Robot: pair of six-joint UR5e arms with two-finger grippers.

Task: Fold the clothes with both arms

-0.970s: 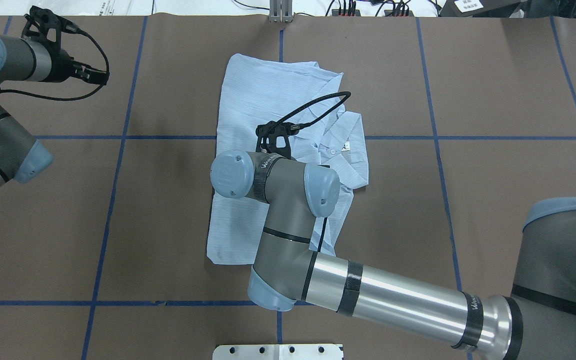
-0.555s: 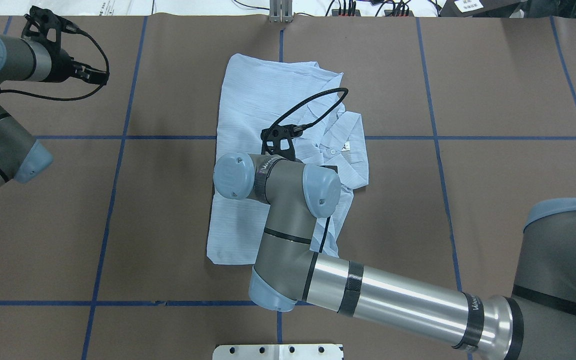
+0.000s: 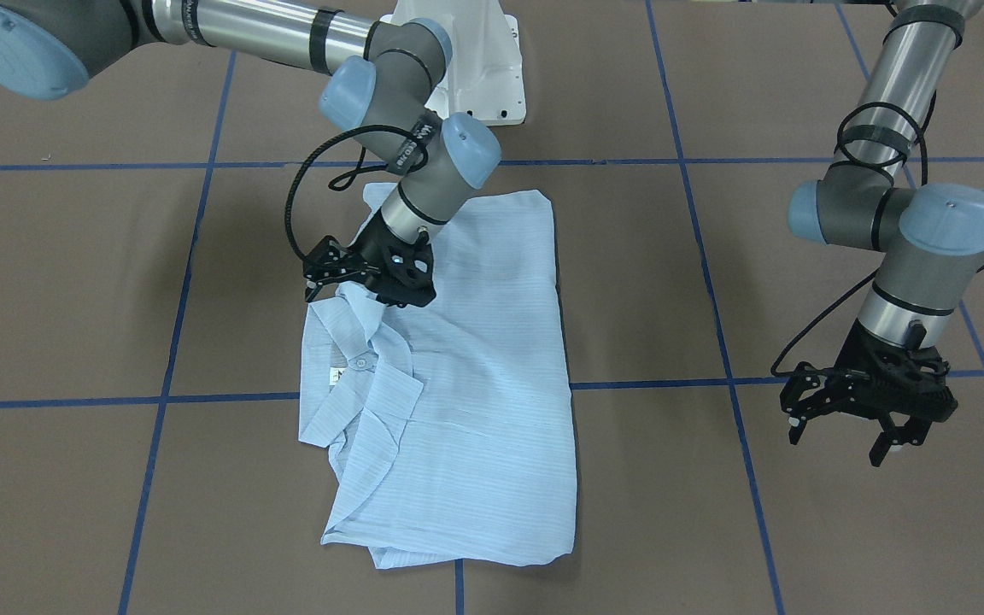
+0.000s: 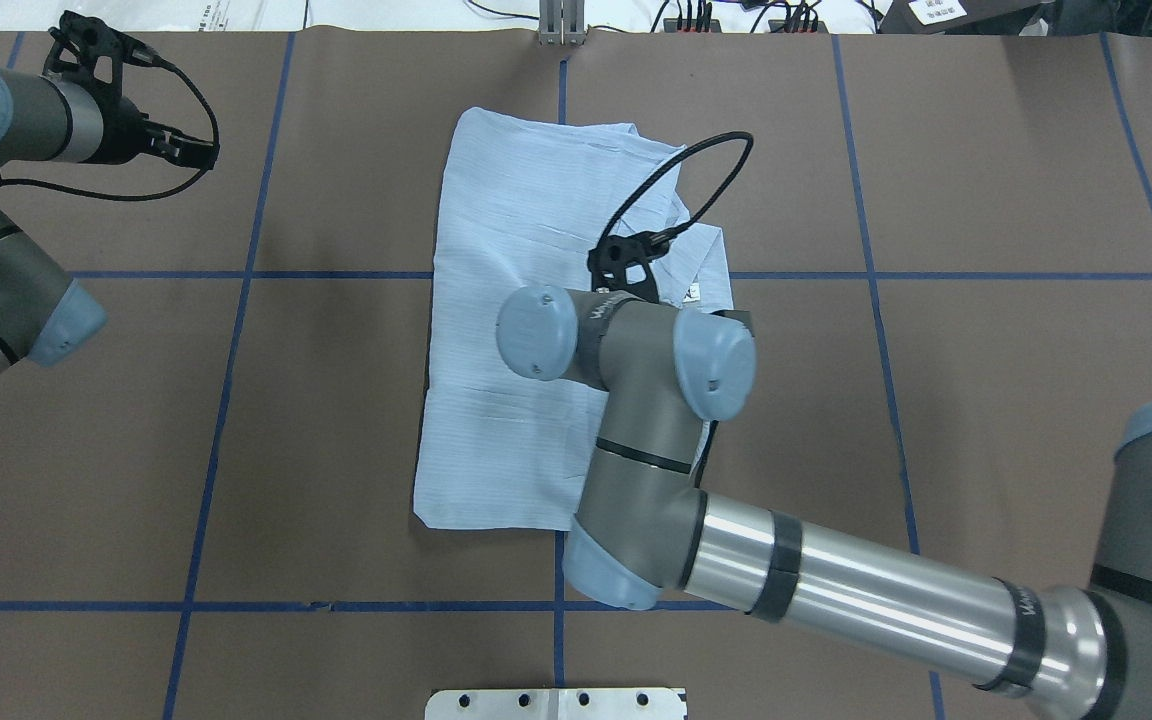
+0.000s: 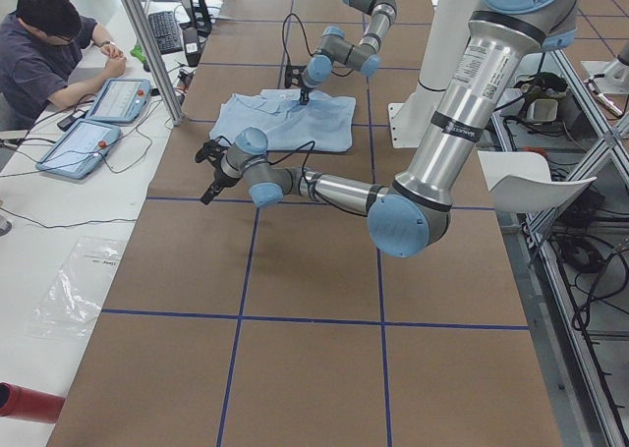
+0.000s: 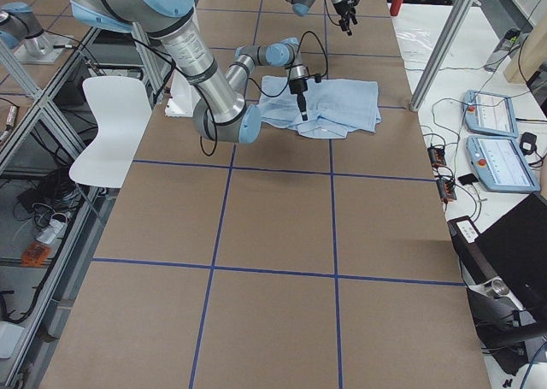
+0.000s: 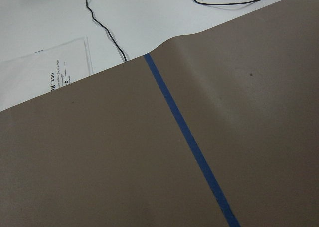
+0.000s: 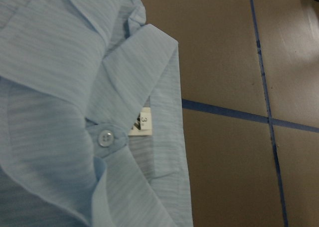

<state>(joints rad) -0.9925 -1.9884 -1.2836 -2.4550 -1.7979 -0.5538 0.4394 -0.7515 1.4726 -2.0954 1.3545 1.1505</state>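
The light blue shirt point(image 3: 475, 384) lies folded in a long rectangle at the table's middle, and it also shows from overhead point(image 4: 506, 230). Its collar, white button point(image 8: 105, 137) and neck label point(image 8: 142, 123) face up on the robot's right side. My right gripper point(image 3: 407, 299) points down at the shirt just behind the collar. It is open, and I cannot tell whether it touches the cloth. From overhead it is hidden under its own wrist. My left gripper point(image 3: 900, 444) hangs open and empty over bare table, far to the shirt's left.
The table is covered in brown paper with blue tape lines point(image 4: 236, 275). The white pedestal base point(image 3: 475, 77) stands behind the shirt. An operator point(image 5: 49, 54) with tablets point(image 5: 118, 98) sits beyond the far edge. A clear plastic sleeve point(image 7: 45, 72) lies off the paper.
My right wrist has moved to the robot's right and a little farther out over the shirt, toward the collar. The shirt lies as before. The left arm has not moved.
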